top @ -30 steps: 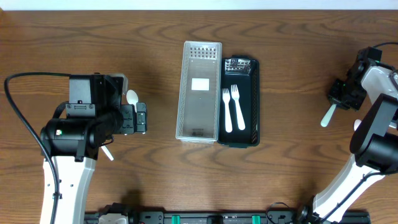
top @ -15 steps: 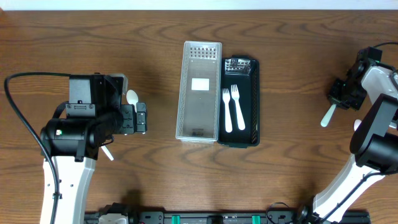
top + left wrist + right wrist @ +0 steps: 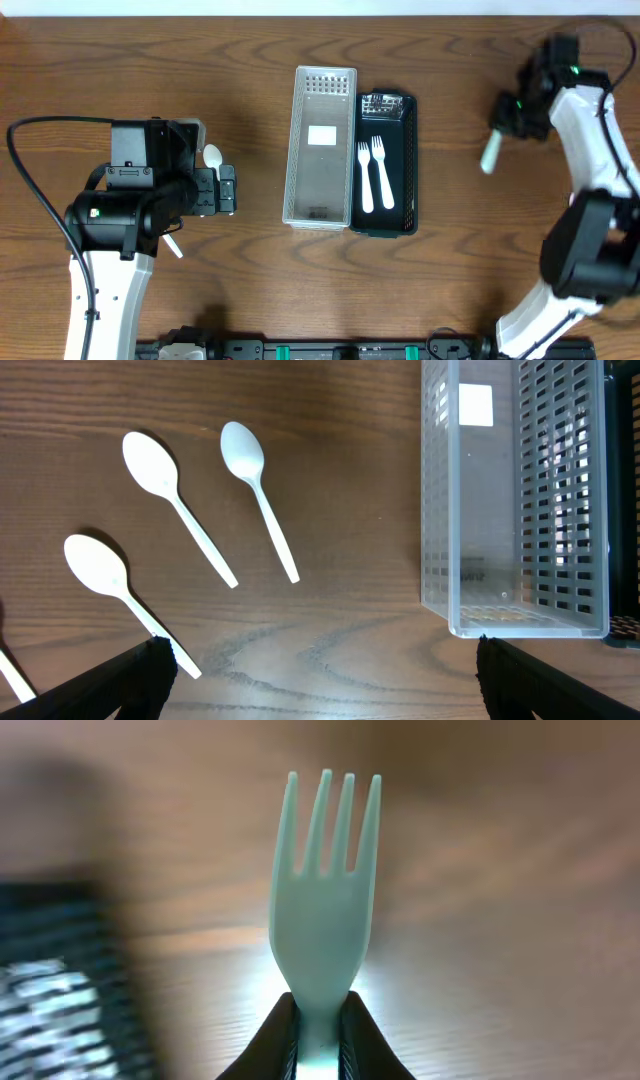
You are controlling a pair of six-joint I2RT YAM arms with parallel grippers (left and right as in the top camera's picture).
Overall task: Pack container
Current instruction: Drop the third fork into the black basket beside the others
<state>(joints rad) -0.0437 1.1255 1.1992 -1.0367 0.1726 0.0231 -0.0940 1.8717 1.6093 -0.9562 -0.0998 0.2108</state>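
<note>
My right gripper (image 3: 507, 112) is shut on a white plastic fork (image 3: 490, 153) (image 3: 324, 900) and holds it above the table, right of the black tray (image 3: 410, 150). Two white forks (image 3: 373, 172) lie in that tray. A clear perforated container (image 3: 320, 70) (image 3: 440, 500) stands left of it, holding no cutlery. My left gripper (image 3: 228, 190) (image 3: 318, 690) is open and empty, left of the clear container. Three white spoons (image 3: 165, 485) lie on the wood in the left wrist view.
A perforated wall stands at the far end of the black tray. Bare wooden table (image 3: 470, 260) surrounds the containers. A black cable (image 3: 30, 190) loops at the far left.
My right arm has moved left and away from the table's right edge with the fork, toward the black tray. The left arm has not moved.
</note>
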